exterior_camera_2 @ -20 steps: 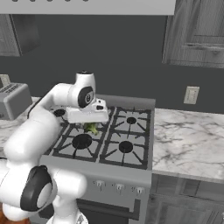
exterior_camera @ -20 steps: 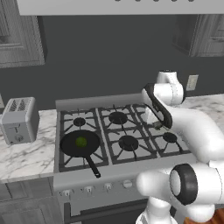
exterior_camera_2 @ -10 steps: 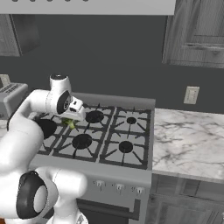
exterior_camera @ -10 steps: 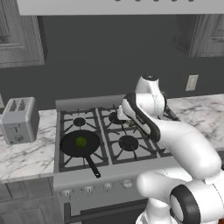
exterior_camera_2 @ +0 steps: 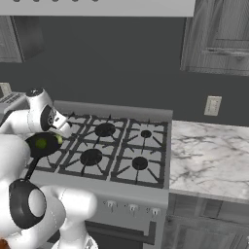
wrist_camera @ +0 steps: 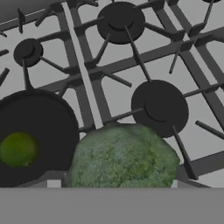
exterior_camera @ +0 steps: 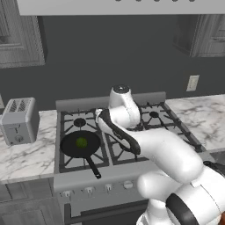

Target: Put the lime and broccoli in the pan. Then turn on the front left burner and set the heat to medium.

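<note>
Nearest in hand view: bumpy dark green broccoli floret, large at bottom centre, hiding the fingertips of the two-finger gripper; jaws seem closed on the floret, part-open width, though contact itself not visible. Broccoli hangs above stove grate, just beside the pan rim, not yet over the pan. To its left in hand view: round shallow black frying pan w/ small smooth yellow-green lime lying inside. In left base view, lime sits near centre of pan; long straight handle pointing toward stove front; pan on front left burner, dark cast-iron grate bars showing around it. White arm bent over stove middle, hand end at pan's right edge. Right base view: gripper just over pan's far-right rim; lime showing green within. Beyond: other black burner caps, e.g. centre one. Far left on marble counter: silver toaster. Back: dark wall, white wall outlet.
</note>
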Controlling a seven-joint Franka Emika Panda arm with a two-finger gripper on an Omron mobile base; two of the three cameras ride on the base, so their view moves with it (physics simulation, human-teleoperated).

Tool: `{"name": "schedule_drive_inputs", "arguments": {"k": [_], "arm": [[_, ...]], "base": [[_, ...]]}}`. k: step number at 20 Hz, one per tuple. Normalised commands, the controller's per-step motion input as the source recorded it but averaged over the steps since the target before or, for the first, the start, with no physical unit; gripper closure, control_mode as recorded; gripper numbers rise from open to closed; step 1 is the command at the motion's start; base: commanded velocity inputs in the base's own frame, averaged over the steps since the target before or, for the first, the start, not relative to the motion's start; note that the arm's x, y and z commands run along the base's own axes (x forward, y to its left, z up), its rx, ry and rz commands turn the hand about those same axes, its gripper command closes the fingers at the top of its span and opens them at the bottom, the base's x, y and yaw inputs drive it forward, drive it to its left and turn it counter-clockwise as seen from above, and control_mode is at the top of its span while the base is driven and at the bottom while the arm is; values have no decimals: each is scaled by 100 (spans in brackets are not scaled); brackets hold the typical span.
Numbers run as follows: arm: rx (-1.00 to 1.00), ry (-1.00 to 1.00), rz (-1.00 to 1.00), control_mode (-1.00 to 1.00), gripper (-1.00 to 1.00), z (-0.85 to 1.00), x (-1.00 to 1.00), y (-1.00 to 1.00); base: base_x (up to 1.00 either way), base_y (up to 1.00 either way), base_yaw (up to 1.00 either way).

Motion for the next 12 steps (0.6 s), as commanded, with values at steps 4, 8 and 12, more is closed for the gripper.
{"name": "schedule_drive_inputs", "arguments": {"k": [4,8,12], "arm": [[-2,7,-2,-100,100,-1,16,16],[2,0,0,-100,100,-5,2,20],[13,-3,0,-100,100,-9,0,20]], "base": [[0,0,0],[0,0,0],[0,0,0]]}}
